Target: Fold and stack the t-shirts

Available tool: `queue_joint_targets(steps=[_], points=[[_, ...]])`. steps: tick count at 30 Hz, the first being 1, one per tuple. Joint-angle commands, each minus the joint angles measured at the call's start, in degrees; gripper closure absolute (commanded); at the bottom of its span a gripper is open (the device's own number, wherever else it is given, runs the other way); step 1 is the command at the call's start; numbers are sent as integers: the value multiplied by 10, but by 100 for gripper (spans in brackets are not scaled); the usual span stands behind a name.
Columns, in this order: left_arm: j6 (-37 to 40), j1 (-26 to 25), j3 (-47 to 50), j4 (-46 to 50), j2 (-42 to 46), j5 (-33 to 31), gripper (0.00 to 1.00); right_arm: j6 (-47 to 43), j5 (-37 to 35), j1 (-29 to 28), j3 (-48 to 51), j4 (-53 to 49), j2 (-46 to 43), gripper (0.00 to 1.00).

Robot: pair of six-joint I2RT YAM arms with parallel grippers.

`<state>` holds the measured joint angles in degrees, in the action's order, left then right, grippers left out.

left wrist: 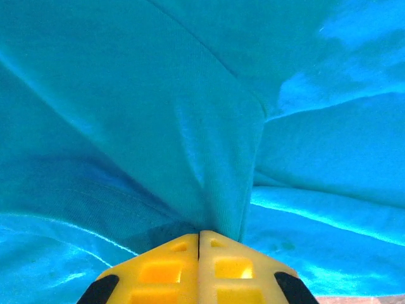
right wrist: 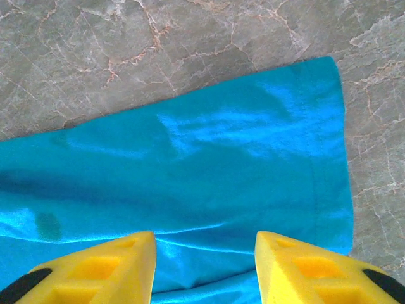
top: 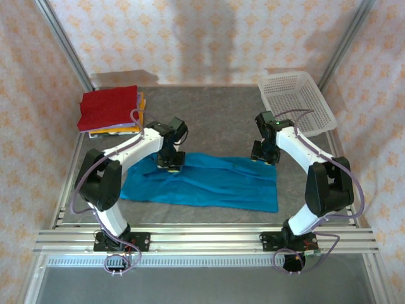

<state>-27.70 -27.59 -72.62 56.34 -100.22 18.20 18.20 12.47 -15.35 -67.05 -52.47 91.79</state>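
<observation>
Cloth of the teal-blue t-shirt [top: 215,187] lies limp and light on the table [top: 215,120] from above, the left wrist showing the left gripper [left wrist: 199,235] pinched shut on a soft ridge of it, the right wrist showing the right gripper [right wrist: 204,239] partly open, holding nothing, over the hemmed edge, likely the firmest hold.

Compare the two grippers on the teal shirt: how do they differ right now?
The left gripper is shut; the right gripper has its jaws apart. The left pinches a raised fold of the teal shirt; the right grips nothing, with flat cloth beneath it. Both are yellow-tipped and sit over the same shirt.
</observation>
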Motion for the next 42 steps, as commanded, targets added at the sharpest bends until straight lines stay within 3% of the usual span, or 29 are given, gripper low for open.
queue_joint_targets(steps=[1, 7, 9, 13, 20, 24, 35, 39, 42], points=[[-21, -17, 36, -11, -41, 35, 99, -2, -5, 0, 4, 3, 3, 55], [-18, -27, 20, -2, -24, 3, 65, -3, -2, 1, 0, 3, 6, 54], [-20, -26, 12, 11, 9, -25, 62, -3, -3, 0, -3, 1, 5, 54], [-27, -4, 10, 53, 65, -73, 61, -4, 1, 0, -5, 3, 5, 54], [-3, 117, 95, 49, 124, -106, 59, -9, 4, 0, -3, 4, 11, 54], [14, 165, 134, 18, 124, -92, 56, -10, 6, 0, -4, 6, 16, 54], [20, 193, 167, -74, 89, -64, 57, -16, 7, 2, -14, -3, 16, 54], [26, 196, 170, -100, 78, -75, 64, -18, 7, 5, -13, -5, 12, 54], [27, 195, 168, -101, 85, -90, 77, -18, 7, 5, -13, -7, 9, 54]])
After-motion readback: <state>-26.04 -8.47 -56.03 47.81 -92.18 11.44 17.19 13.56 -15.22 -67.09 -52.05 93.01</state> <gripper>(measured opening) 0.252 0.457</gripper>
